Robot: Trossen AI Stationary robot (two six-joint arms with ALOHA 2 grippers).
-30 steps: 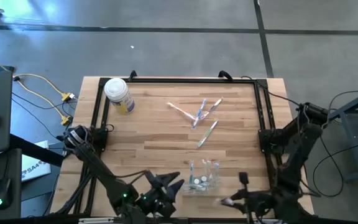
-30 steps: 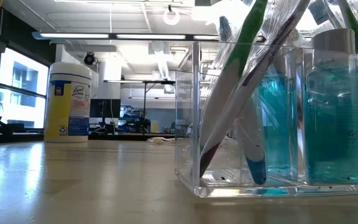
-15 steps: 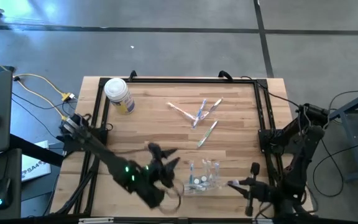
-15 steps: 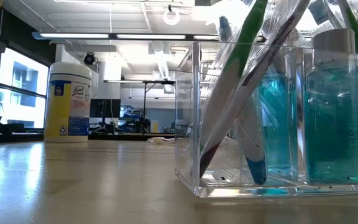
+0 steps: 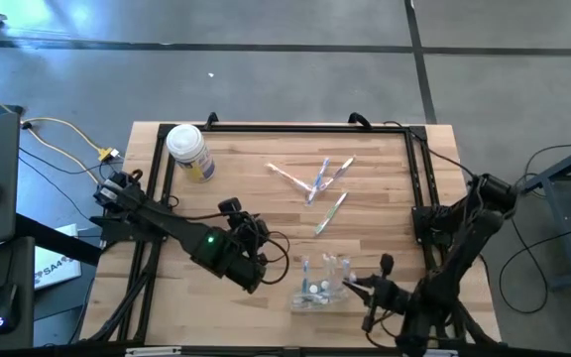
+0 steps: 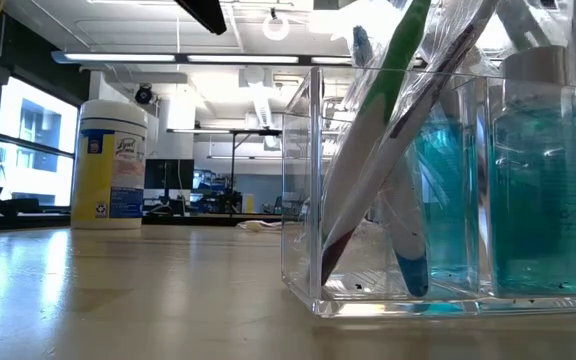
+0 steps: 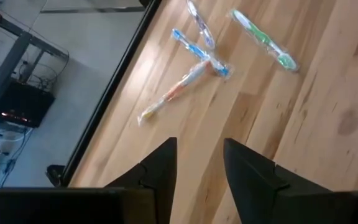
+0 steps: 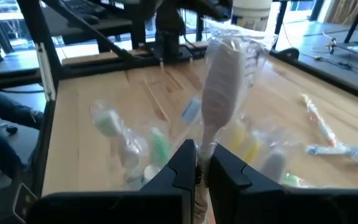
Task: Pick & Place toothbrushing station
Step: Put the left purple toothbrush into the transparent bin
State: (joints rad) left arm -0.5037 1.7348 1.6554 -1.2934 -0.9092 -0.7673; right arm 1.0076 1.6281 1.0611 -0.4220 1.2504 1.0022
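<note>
While the wrapped brushes lie loose on the wood, these are the points that matter for handling:

Holder: the clear plastic holder [image 5: 323,283] stands near the front edge of the table [image 5: 246,213]; several brushes already lean inside it, beside small bottles of blue-green liquid [image 6: 543,180].
Loose toothbrushes: four wrapped toothbrushes [image 5: 317,183] lie flat near the middle of the table, three crossing each other and a green one [image 7: 263,38] a little apart.
Right gripper: the right gripper [image 8: 202,163] is next to the holder, its jaws pinched narrow on the handle of a white wrapped toothbrush [image 8: 221,84], head upward.
Left gripper: the left gripper [image 7: 199,163] hovers over bare wood, well apart from the loose brushes, with a gap between its fingers and nothing in it.
How a brush will handle: I judge it very light and stiff, but the film wrap looks slippery and can slide or crinkle under the pads.
Where to take hold: probably across the middle of the handle, and the green brush first, because it lies alone.
Risk: the holder seems light and hard, so a push from the brush could shift it.
Jar: the white-lidded jar [image 5: 189,152] stands at the far left corner, out of the way.
</note>
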